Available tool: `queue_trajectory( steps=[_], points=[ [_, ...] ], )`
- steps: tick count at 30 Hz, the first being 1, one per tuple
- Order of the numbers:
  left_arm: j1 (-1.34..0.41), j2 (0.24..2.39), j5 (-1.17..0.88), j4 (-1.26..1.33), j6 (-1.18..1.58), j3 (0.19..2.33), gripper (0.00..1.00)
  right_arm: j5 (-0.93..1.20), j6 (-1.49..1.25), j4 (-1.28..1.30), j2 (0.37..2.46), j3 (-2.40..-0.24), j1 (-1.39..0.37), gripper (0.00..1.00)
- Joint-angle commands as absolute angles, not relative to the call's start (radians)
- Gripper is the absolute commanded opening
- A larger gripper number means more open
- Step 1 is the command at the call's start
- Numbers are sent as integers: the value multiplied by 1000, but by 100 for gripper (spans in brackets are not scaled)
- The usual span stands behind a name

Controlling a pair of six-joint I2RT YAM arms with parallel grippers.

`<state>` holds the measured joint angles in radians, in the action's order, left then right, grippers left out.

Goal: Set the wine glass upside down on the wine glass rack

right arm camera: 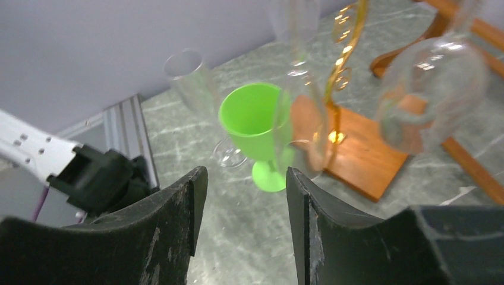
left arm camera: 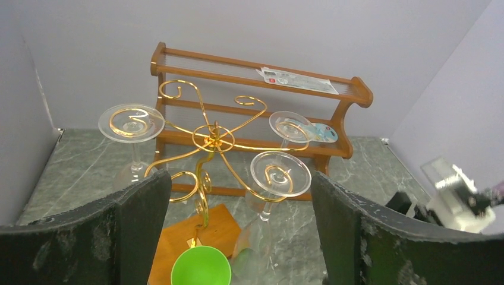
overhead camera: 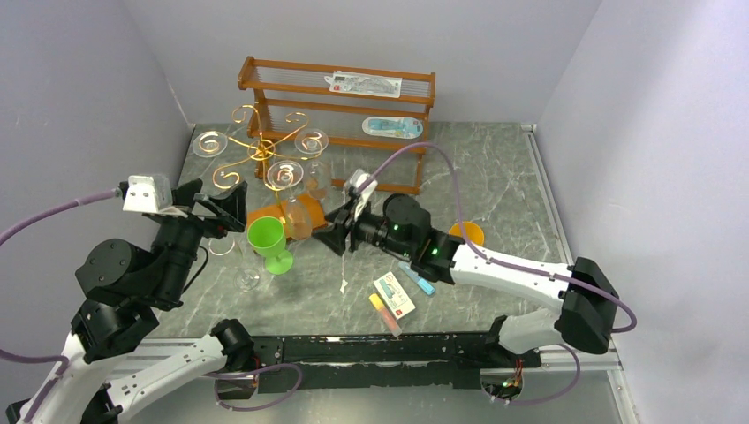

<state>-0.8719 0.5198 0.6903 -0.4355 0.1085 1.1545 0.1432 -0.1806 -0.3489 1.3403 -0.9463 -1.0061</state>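
Top external: right gripper [overhead camera: 336, 231] sits at 5 o'clock of the wine glass rack [overhead camera: 262, 148], jaws parted to a middling gap with nothing between them. Left gripper [overhead camera: 221, 205] is at 7 o'clock of the rack, jaws wide and empty. The nearest wine glass [overhead camera: 284, 174] hangs bowl-down on the rack's 5 o'clock spiral arm, foot on the wire, between hub and right gripper. Two more glasses [overhead camera: 210, 143] hang at 9 and 3 o'clock. Reads to me as the release/clear-out step. To do it well: leave the jaws apart and back the right arm straight out toward 4 o'clock along its own axis. No lift or yaw until the fingertips are past the bowl. Green goblet [overhead camera: 268, 238] stands near, at 9 o'clock of the gripper, so no swing that way. Left arm should stay out of it. Can't confirm the stem is fully inside the spiral: left wrist shows the curl through the foot, not the stem slot. Right wrist is blurred, with bowl and stem smeared over the gold post and the rack top cut off. Clear upright glass [right arm camera: 189, 74] by the goblet barely stands out.
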Motion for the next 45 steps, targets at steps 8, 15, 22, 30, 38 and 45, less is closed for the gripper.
queue_trajectory(
  steps=[8, 15, 22, 30, 38, 45],
  points=[
    [-870, 529, 732, -484, 34, 1259, 92, -134, 104, -250, 1531, -1099, -1289, 59],
    [-870, 535, 777, -535, -76, 1367, 93, -213, 227, -60, 1757, -1373, -1329, 64],
    [-871, 529, 813, -520, -118, 1382, 93, -316, 364, 144, 1999, -1638, -1343, 66],
    [-870, 514, 805, -520, -108, 1355, 93, -354, 426, 223, 2131, -1776, -1343, 66],
    [-870, 522, 771, -527, -85, 1345, 93, -200, 443, 355, 2114, -1776, -1343, 40],
    [-870, 531, 746, -526, -66, 1342, 93, -112, 465, 439, 2047, -1741, -1343, 0]
  ],
)
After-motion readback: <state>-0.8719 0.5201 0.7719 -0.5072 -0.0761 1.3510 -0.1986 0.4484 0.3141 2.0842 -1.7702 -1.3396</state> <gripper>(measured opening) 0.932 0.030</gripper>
